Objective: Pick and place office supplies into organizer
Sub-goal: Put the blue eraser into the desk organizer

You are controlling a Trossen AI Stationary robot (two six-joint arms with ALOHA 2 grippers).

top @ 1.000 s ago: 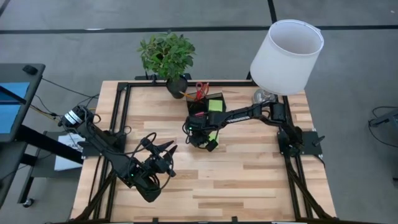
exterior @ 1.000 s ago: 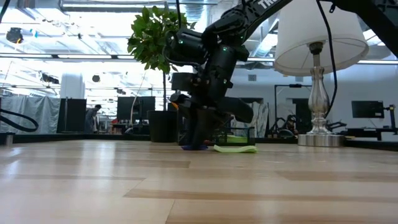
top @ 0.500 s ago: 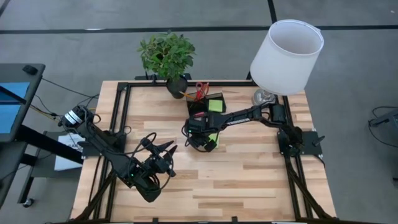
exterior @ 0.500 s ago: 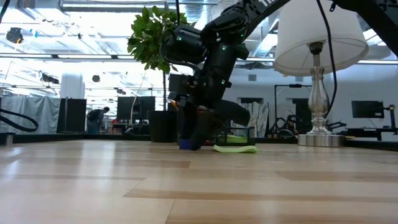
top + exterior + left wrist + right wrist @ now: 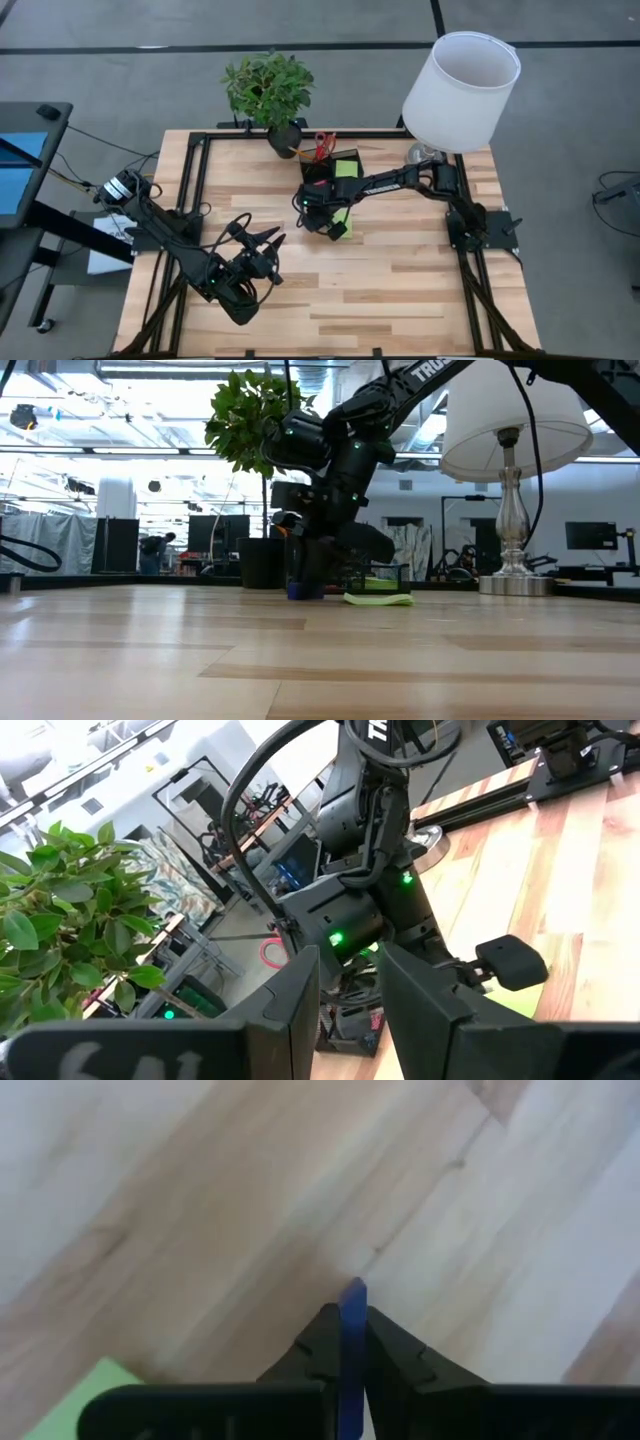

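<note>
I saw the right gripper (image 5: 343,1342) clamped on a thin blue piece (image 5: 352,1355), low over the table (image 5: 400,280) beside a lime-green sticky-note pad (image 5: 378,598), near the organizer (image 5: 340,165). Left gripper (image 5: 345,990) waited apart, fingers narrowly parted.

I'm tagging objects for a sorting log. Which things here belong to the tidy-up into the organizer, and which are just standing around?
Part of the job:
organizer
red scissors, standing in it
green sticky pad on the table
blue piece, pinched in the right gripper

Just standing around:
potted plant
lamp
left gripper, idle and open
</note>
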